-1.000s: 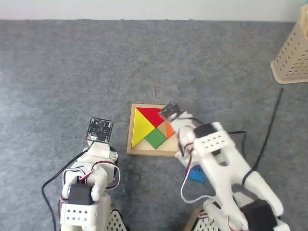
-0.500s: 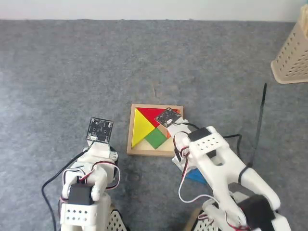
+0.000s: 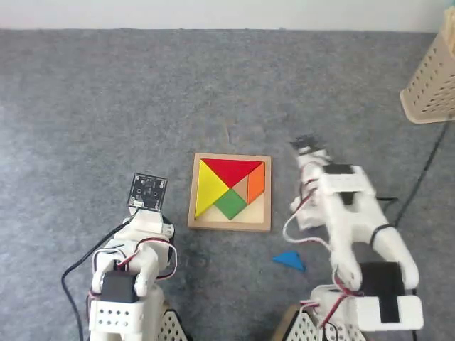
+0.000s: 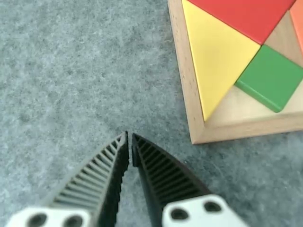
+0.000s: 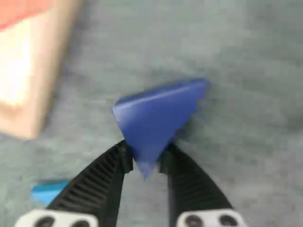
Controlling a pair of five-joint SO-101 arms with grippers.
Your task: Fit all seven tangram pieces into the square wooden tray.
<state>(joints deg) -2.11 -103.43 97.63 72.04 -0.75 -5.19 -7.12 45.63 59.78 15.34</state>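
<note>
The square wooden tray (image 3: 229, 222) lies mid-table and holds a red triangle (image 3: 230, 170), a yellow triangle (image 3: 209, 189), a green square (image 3: 229, 204) and an orange piece (image 3: 257, 182). My right arm (image 3: 340, 195) stands just right of the tray. In its wrist view my right gripper (image 5: 144, 155) is shut on a dark blue triangle (image 5: 158, 116) just above the carpet, beside the tray's edge (image 5: 33, 94). A light blue triangle (image 3: 289, 260) lies on the carpet near the tray's front right corner. My left gripper (image 4: 129, 142) is shut on nothing, over carpet off the tray's front left corner (image 4: 196, 135).
Grey carpet covers the table. A perforated beige basket (image 3: 432, 78) stands at the far right. A black cable (image 3: 416, 177) runs along the right side behind my right arm. Open carpet lies left of and beyond the tray.
My right arm has swung from over the tray's right part to the carpet right of it, uncovering the orange piece. The left arm has not moved.
</note>
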